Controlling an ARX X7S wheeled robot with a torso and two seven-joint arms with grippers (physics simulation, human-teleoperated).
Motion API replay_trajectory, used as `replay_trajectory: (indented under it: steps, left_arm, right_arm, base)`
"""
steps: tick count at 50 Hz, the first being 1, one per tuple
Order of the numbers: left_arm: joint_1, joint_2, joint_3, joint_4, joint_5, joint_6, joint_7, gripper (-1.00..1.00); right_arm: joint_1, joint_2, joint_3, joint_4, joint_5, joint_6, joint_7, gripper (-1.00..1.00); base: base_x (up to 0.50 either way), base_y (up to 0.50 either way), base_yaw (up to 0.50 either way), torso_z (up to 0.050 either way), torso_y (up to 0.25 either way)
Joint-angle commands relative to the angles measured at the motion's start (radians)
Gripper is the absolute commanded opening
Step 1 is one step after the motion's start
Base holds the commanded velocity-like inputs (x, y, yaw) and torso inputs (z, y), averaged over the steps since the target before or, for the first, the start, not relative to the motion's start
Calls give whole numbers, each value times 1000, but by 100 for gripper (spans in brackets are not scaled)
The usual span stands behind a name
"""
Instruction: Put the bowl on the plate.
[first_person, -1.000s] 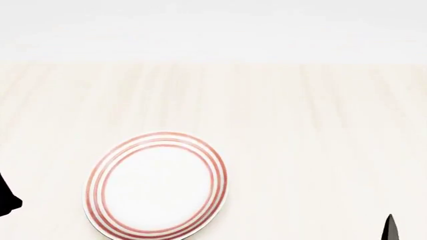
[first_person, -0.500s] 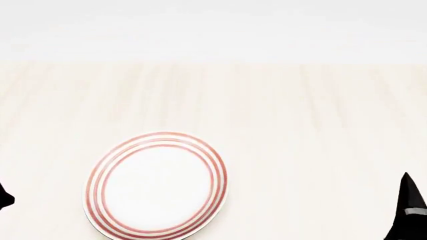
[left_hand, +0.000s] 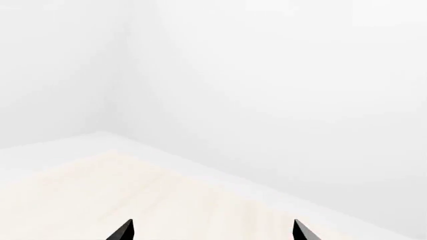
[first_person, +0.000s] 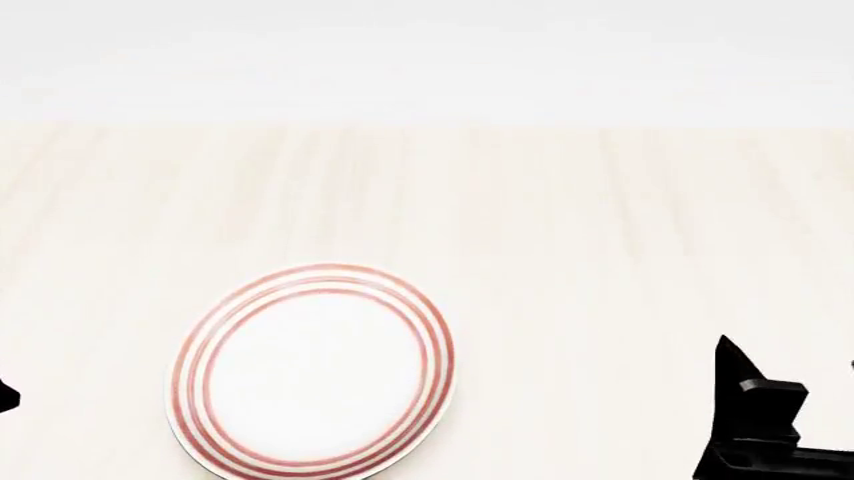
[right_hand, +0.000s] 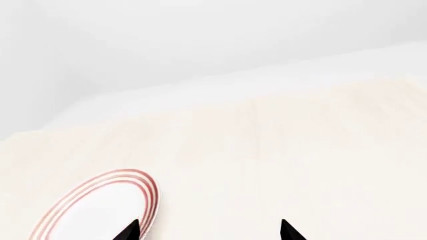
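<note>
Your right end effector is rising into view, fingers apart and empty, while you are well clear of the plate with no bowl visible.

No text, label, brand, number or sign readable anywhere. Flat round white plate marked only with three concentric red rings, no lettering. Pale wood-grain table plain and unmarked. Black end effector tips bare of any writing in both wrist views.
</note>
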Motion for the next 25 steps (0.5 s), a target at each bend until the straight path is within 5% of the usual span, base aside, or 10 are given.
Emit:
replay_trajectory:
  steps: [1, 3, 5, 25]
  left_arm:
    - [-2, -4, -2, -5, -10, 2, -10, 100]
    - [-2, -4, -1, -6, -11, 3, -10, 100]
    - [-2, -5, 1, -8, -10, 5, -11, 100]
    - [-2, -15, -9, -11, -31, 6, -27, 100]
  right_arm:
    - [180, -110, -206, 35, 38, 162, -35, 100]
    - [480, -239, -474, 79, 44, 427, -4, 100]
    - [779, -249, -487, 84, 44, 445, -6, 100]
    - [991, -335, -642, 98, 12, 710, -34, 100]
  base:
    - [0, 0, 0, 0, 0]
    - [0, 0, 0, 0, 0]
    - [0, 0, 0, 0, 0]
    - [0, 0, 0, 0, 0]
